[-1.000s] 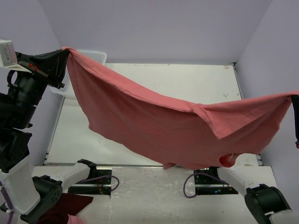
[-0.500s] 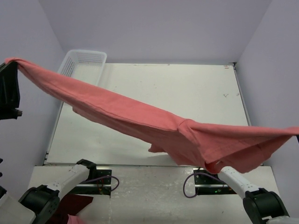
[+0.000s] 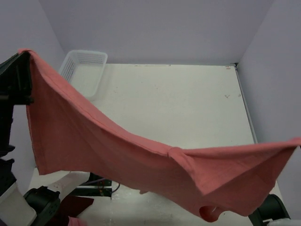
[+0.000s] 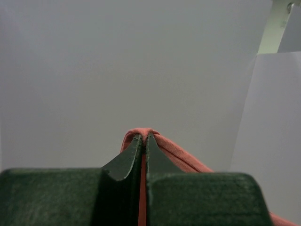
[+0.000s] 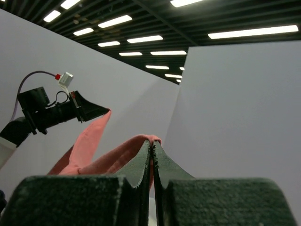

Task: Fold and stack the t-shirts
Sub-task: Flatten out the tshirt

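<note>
above white table (image 3: 188, 103), left gripper (image 4: 143, 138) and right gripper (image 5: 151, 145) pinch t-shirt (image 3: 117, 155).

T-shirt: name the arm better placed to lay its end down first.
Probably right. Left fingers and right fingers both pinch the t-shirt, but the left end hangs beside the basket, which could snag it; the right end is far from it.

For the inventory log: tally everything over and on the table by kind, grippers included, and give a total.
t-shirt, salmon-red, held up in the air: 1
basket, white: 1
dark maroon cloth bundle: 1
grippers, left gripper and right gripper, each pinching the t-shirt: 2
Total: 5
</note>
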Available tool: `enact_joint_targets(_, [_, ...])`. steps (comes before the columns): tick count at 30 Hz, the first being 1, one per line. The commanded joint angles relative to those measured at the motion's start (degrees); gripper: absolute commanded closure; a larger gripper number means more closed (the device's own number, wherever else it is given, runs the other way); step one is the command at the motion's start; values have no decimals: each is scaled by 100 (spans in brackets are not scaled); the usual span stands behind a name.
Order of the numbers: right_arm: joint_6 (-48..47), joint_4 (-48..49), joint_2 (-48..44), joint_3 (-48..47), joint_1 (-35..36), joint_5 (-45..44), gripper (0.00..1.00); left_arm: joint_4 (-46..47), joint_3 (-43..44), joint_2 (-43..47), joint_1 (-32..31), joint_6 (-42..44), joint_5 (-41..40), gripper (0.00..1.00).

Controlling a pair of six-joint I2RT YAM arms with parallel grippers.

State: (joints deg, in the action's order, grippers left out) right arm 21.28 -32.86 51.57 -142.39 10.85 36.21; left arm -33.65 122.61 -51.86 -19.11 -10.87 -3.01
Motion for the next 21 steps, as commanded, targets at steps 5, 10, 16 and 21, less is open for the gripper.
enact_joint_targets(5, [-992, -362, 1697, 772, -13, -1501, 100, 612, -1203, -1809, 48, 24, -411, 100])
enact_joint_targets(10, [-1468, -55, 2180, 2160, -30, -2669, 100, 1386, -2424, -2616, 101, -213, -236, 100])
enact_joint_targets(16, [-1574, 613, 2796, 3777, -539, -2786, 100, 2554, -3365, -3918, 337, -310, 150, 100])
enact_joint_targets(21, [-1591, 896, 3499, 4421, -1268, -2864, 100, 3056, -3173, -5462, 531, -222, 545, 100])
